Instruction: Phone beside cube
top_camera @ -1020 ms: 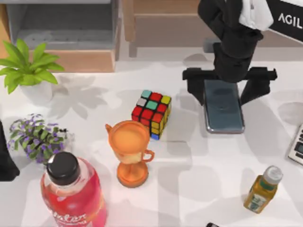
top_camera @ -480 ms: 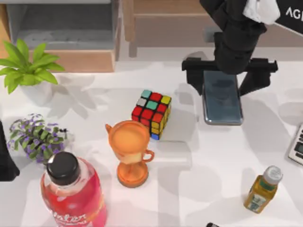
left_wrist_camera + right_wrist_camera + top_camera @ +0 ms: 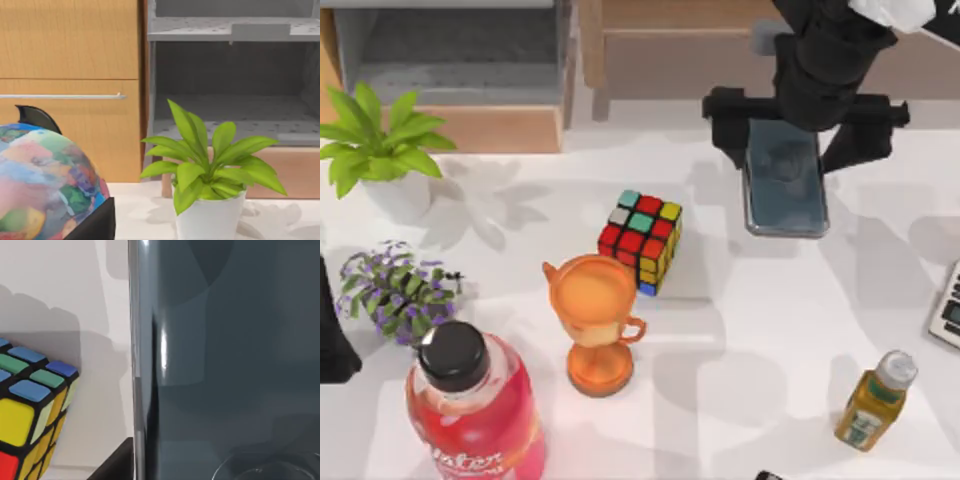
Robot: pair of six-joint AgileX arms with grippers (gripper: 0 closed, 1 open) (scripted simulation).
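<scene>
The right end effector (image 3: 805,130) grips the phone (image 3: 784,185) by its long edges, above the counter's far right part, well right of the cube (image 3: 641,240). A loose side grip could let it tilt or slip during carrying.

Bright, even light; table (image 3: 770,330) near white. Soft grey overlapping shadows under right claw (image 3: 804,130), beside cube (image 3: 641,240). Glossy phone (image 3: 785,185) between claw's fingers: white glare streak along edge, dim reflections. Left wrist view sharp, evenly lit.
</scene>
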